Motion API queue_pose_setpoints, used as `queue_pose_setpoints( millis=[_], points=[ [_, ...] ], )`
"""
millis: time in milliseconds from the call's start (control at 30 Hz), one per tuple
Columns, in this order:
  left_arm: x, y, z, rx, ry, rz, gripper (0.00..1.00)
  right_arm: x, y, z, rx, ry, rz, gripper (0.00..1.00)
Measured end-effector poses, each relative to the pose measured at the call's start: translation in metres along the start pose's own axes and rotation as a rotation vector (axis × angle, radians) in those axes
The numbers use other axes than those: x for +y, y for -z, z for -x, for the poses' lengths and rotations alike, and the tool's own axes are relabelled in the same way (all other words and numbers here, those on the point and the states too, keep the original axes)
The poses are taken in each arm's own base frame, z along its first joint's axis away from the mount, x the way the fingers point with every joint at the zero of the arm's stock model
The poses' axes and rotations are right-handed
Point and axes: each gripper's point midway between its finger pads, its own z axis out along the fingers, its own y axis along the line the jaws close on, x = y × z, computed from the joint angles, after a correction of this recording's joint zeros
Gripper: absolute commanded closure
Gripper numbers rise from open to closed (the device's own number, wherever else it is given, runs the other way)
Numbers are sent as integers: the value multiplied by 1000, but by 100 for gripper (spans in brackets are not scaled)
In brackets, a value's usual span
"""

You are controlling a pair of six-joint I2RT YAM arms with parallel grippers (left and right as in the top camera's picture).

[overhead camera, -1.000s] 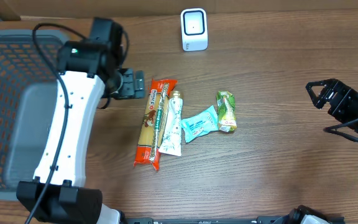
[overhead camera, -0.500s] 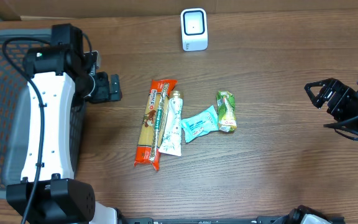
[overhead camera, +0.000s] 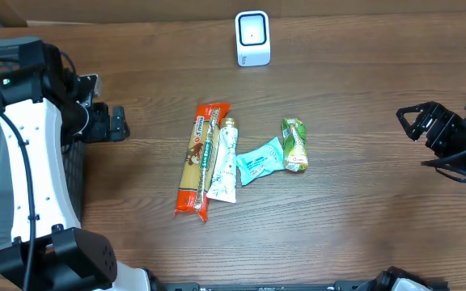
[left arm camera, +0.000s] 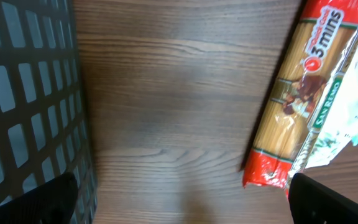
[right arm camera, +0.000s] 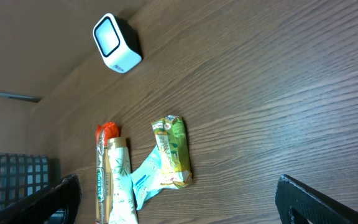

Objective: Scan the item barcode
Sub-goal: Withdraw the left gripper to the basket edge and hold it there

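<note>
Four items lie clustered mid-surface: one orange-red spaghetti packet (overhead camera: 199, 162), one white tube (overhead camera: 225, 162) touching it, one pale blue sachet (overhead camera: 259, 162) and one green pouch (overhead camera: 294, 144). One white cube scanner (overhead camera: 252, 38) stands near the far edge. Open brown wooden surface (overhead camera: 362, 210) lies on both sides of them. The left hand (overhead camera: 118, 123), jaws wide and empty, hovers beside the one grey mesh basket (left arm camera: 23, 93). The right hand (overhead camera: 408, 124), also wide and empty, sits near the right edge.

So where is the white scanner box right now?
Overhead view: the white box-shaped scanner stands alone near the far edge of the wooden table, about centre, beyond the orange spaghetti packet and the green pouch.
</note>
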Motion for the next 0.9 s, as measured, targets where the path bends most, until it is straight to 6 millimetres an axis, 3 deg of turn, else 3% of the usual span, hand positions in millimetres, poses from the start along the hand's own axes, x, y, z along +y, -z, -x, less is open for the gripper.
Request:
queue_pose_setpoints(
  millis=[433,700,900],
  points=[
    [2,3,-20,66,58,-10,0,0,0,0,0,15,0,0],
    [17,32,-28,-34,125,16,1,0,0,0,0,23,0,0],
    [21,36,-32,-35,140,20,0,0,0,0,0,25,0,0]
  ],
)
